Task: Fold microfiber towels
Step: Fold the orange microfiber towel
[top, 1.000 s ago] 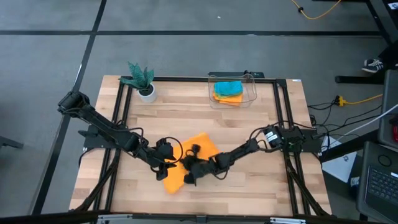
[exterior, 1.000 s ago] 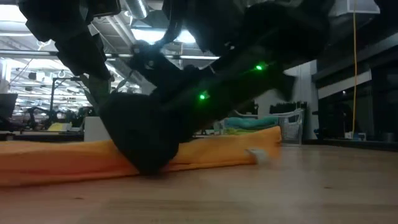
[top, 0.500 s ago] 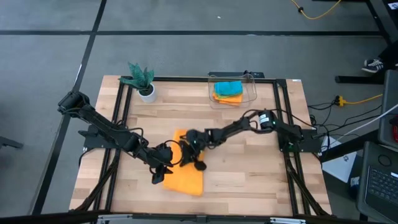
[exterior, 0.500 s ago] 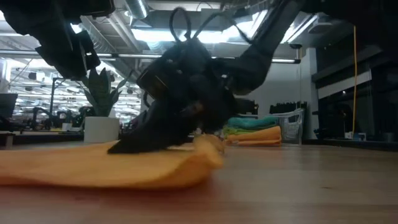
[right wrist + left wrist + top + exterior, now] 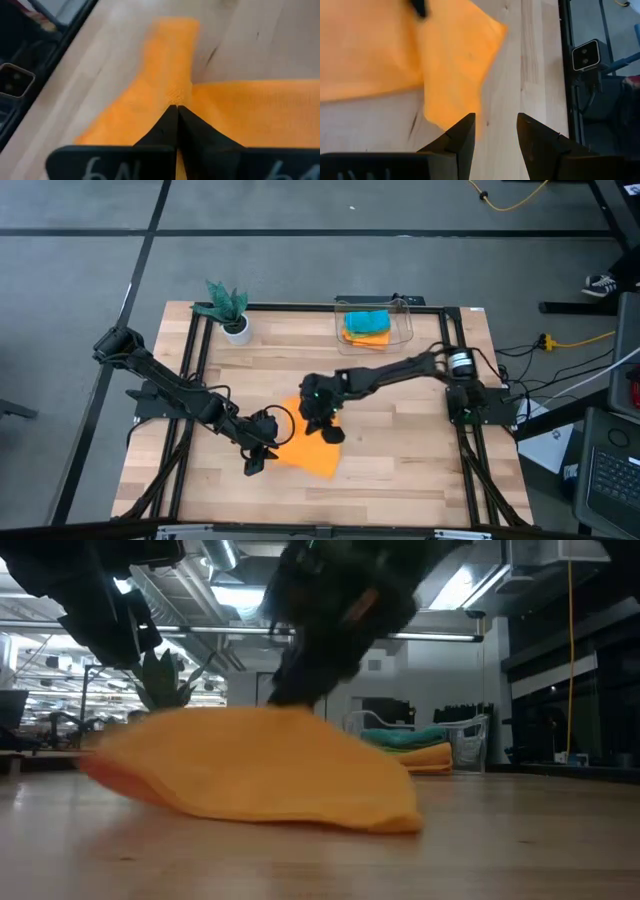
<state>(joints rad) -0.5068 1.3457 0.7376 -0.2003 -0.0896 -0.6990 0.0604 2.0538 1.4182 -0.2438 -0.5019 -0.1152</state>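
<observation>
Reaching in from the table's right side, the right arm stretches long and low across the boards, its elbow near the table's right rail and its wrist bent down over the middle. The right gripper (image 5: 322, 420) has its fingers (image 5: 176, 131) pressed together on a pinch of the orange towel (image 5: 309, 450), and the cloth rises to a peak at the fingertips and drapes down from there to the table (image 5: 400, 460) on both sides. Seen level from the table top, the lifted towel (image 5: 250, 775) forms a hump whose lower edge still rests on the wood, with the dark gripper (image 5: 300, 695) just above its crest. The left arm comes in from the table's left corner, folded at the elbow and angled down toward the front middle; the left gripper (image 5: 255, 460) hovers above the table just beside the towel's edge, its fingers (image 5: 462, 135) apart with bare wood between them and a corner of the orange cloth (image 5: 455, 65) lying just ahead of the tips, not gripped. Well apart from both grippers, at the table's back edge, a clear bin (image 5: 373, 326) holds a teal towel (image 5: 366, 319) lying on top of another orange towel (image 5: 370, 338). A small potted plant (image 5: 228, 308) stands at the back left.
</observation>
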